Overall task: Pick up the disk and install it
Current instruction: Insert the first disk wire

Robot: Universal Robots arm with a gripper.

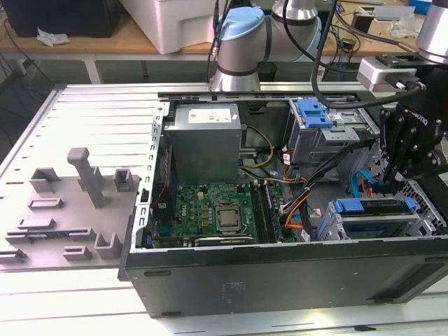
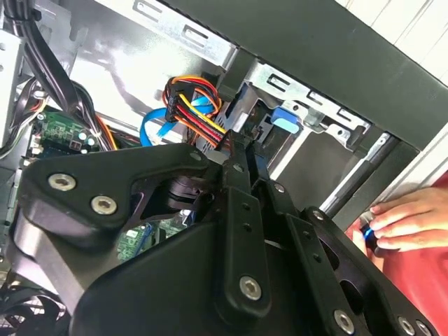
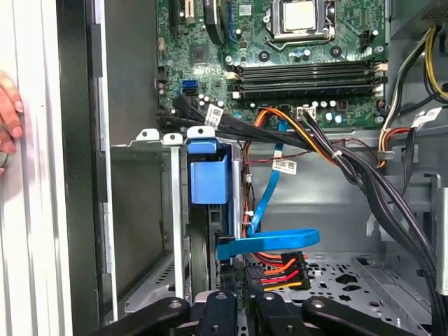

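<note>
**disk sits in drive cage, gripper right at it**

- open pc case (image 1: 280, 280) lies on its side, motherboard (image 1: 213, 210) facing up.
- the disk (image 1: 371, 206) is in the metal drive cage (image 1: 420, 217) just beside the motherboard, on the exterior view's right. its blue carrier rail shows, and in the first wrist view the blue front (image 3: 208, 175) stands in the slot.
- gripper (image 1: 386, 187) hangs just over the cage, on that same side of the motherboard. in the second wrist view its fingers (image 2: 238, 168) are nearly closed, tips near the blue rail (image 2: 285, 119). nothing seen pinched between them.
- sata and power cables (image 3: 280, 262) bunch between the motherboard and the gripper.
- writing: white sticker on the power supply (image 1: 210, 115) behind the motherboard and white tags on the cables (image 3: 283, 166), print not legible.
- a person's hand (image 2: 402, 220) is at the table's edge, beyond the cage from the motherboard.
</note>
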